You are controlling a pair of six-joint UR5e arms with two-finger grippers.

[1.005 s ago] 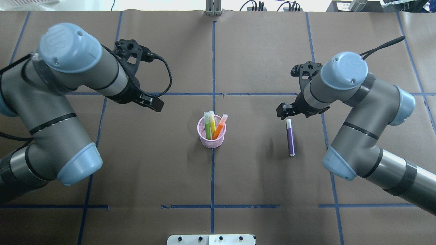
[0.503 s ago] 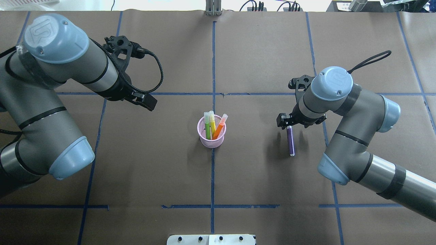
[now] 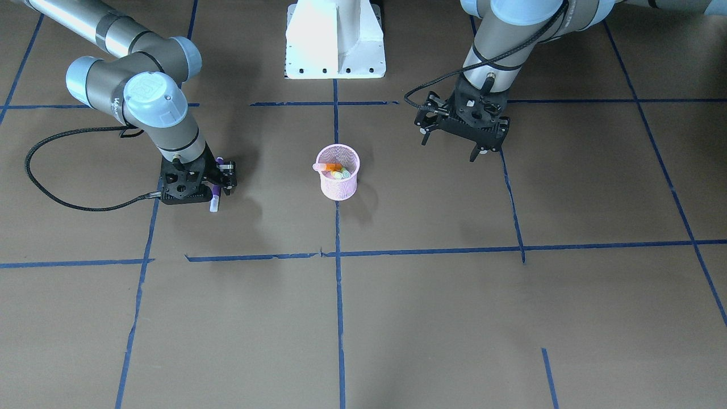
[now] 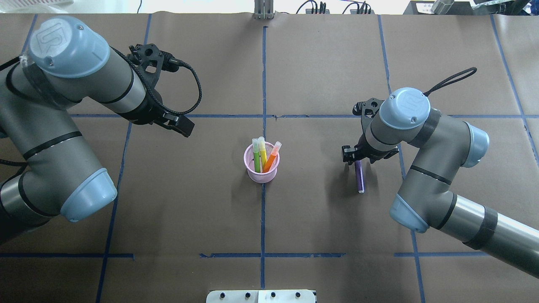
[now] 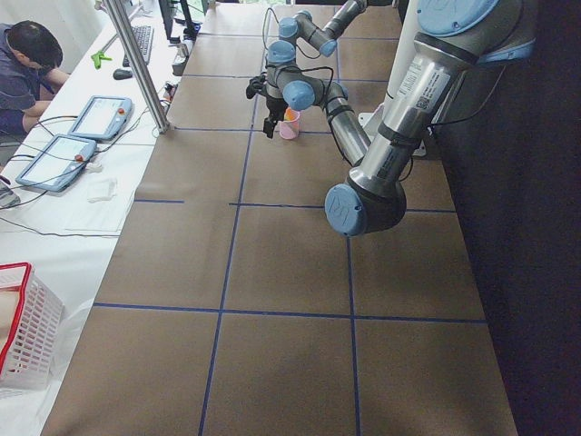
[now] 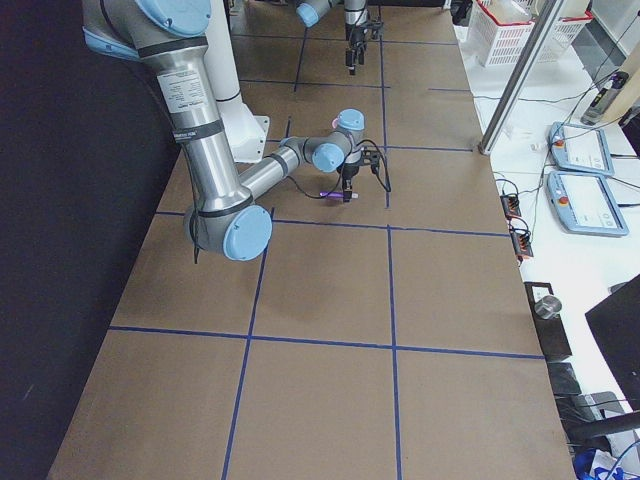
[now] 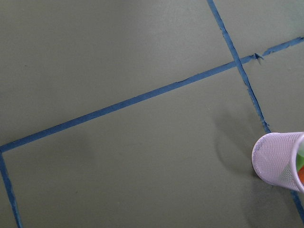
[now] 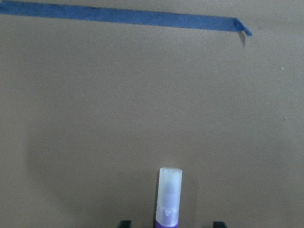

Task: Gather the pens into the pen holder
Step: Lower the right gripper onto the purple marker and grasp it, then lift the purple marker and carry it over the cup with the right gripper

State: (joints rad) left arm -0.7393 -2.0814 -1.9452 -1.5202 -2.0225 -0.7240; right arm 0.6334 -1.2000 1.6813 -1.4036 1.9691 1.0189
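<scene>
Black right jaws parted, straddling slim purple pen [image 4: 359,179] near pale cap, not gripping: set crosswise so closing pinches barrel. Pen flat on table [image 4: 303,219], between centre and right edge. Small round pink wire-mesh cup [image 4: 261,170], centre, holds three other pens [image 4: 262,153] upright. Idle left jaws spread, empty, held clear of cup.

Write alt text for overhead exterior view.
The right tool is over one end of a purple pen on the table. The pink pen holder holds a green pen, a yellow pen and an orange pen; the left tool hangs apart.

Brown table [image 4: 320,63], blue tape lines [image 4: 264,75]
</scene>
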